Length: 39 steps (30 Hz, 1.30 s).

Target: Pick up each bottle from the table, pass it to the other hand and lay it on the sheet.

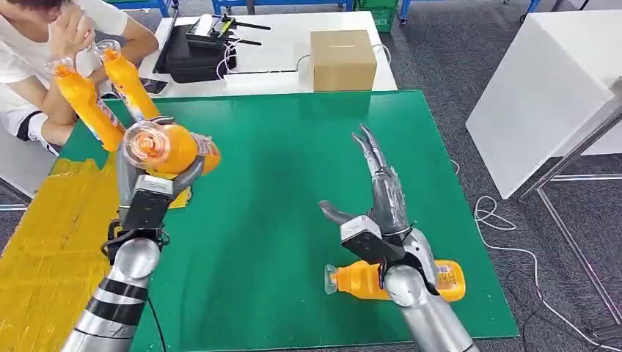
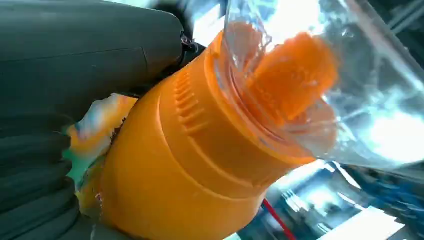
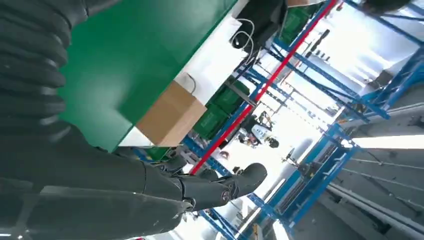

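Orange bottles, four: one [image 1: 165, 147] gripped by left hand [image 1: 154, 183], one [image 1: 396, 281] lying on green sheet [image 1: 279, 183], two [image 1: 110, 92] standing at far left, right hand [image 1: 374, 198] empty, fingers spread

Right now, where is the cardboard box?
In the head view the cardboard box sits on the white table just beyond the far edge of the green sheet, right of the black equipment.

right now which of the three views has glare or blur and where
Left wrist view: the bottle sits so near that its clear cap flares white and the background is soft. Right wrist view: the hall behind the box is blown out by bright light, and the right hand is dark against it. Head view: evenly lit and mostly sharp, with mild sheen on the green sheet.
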Each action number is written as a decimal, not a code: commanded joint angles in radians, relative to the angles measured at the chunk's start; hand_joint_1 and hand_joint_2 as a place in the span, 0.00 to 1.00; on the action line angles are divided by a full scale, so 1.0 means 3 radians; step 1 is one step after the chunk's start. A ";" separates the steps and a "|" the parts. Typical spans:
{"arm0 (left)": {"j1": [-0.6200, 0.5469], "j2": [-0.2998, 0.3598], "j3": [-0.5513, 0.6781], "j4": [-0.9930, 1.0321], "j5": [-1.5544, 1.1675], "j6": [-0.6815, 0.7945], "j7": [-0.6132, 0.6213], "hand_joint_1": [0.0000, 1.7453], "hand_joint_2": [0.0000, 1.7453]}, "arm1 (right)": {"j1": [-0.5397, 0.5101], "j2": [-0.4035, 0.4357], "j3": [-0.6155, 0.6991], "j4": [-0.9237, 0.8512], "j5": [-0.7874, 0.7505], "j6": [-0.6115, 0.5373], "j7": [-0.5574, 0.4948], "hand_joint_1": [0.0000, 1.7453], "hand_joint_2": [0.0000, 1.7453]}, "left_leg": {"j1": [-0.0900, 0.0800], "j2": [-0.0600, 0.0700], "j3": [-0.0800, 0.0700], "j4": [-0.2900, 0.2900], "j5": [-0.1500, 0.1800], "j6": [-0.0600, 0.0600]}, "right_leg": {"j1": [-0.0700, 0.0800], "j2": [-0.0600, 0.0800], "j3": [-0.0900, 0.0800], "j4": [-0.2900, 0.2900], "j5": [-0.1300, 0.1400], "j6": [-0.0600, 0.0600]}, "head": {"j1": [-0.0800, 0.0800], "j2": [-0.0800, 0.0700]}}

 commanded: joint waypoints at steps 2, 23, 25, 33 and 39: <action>-0.0383 0.0627 0.0126 0.0910 -0.1959 -0.0877 0.1054 1.00 1.00 | 0.0293 -0.0223 -0.0355 -0.0718 0.0207 0.0106 -0.0044 0.00 1.00 | 0.0002 -0.0003 0.0006 -0.0003 -0.0001 -0.0003 | 0.0002 -0.0004 0.0006 -0.0002 -0.0002 0.0001 | 0.0000 0.0000; -0.0803 0.0729 0.0760 0.3058 -0.1606 -0.0834 0.1020 1.00 1.00 | 0.0247 -0.0218 -0.0364 -0.0648 0.0217 0.0025 -0.0073 0.00 1.00 | 0.0004 0.0012 0.0014 -0.0007 0.0000 -0.0004 | 0.0000 0.0013 0.0009 -0.0004 0.0002 0.0001 | 0.0000 0.0000; -0.0792 0.0724 0.0759 0.3061 -0.1606 -0.0821 0.1013 1.00 1.00 | 0.0248 -0.0220 -0.0364 -0.0643 0.0216 0.0026 -0.0074 0.00 1.00 | 0.0007 0.0012 0.0016 -0.0007 -0.0001 -0.0005 | 0.0005 0.0014 0.0012 -0.0008 0.0002 0.0001 | 0.0000 0.0000; -0.0807 0.0710 0.0780 0.3092 -0.1599 -0.0802 0.1012 1.00 1.00 | 0.0234 -0.0218 -0.0367 -0.0627 0.0201 0.0031 -0.0077 0.00 1.00 | 0.0009 0.0007 0.0013 -0.0003 -0.0003 -0.0004 | 0.0009 0.0009 0.0013 -0.0006 -0.0001 0.0003 | 0.0000 0.0000; -0.0650 0.0585 0.0962 0.3169 -0.1434 -0.0452 0.0698 0.00 1.00 | 0.0177 -0.0187 -0.0329 -0.0485 0.0116 0.0051 -0.0118 0.00 1.00 | 0.0007 0.0008 0.0016 -0.0007 -0.0002 -0.0003 | 0.0006 0.0011 0.0015 -0.0008 0.0001 0.0003 | 0.0001 0.0000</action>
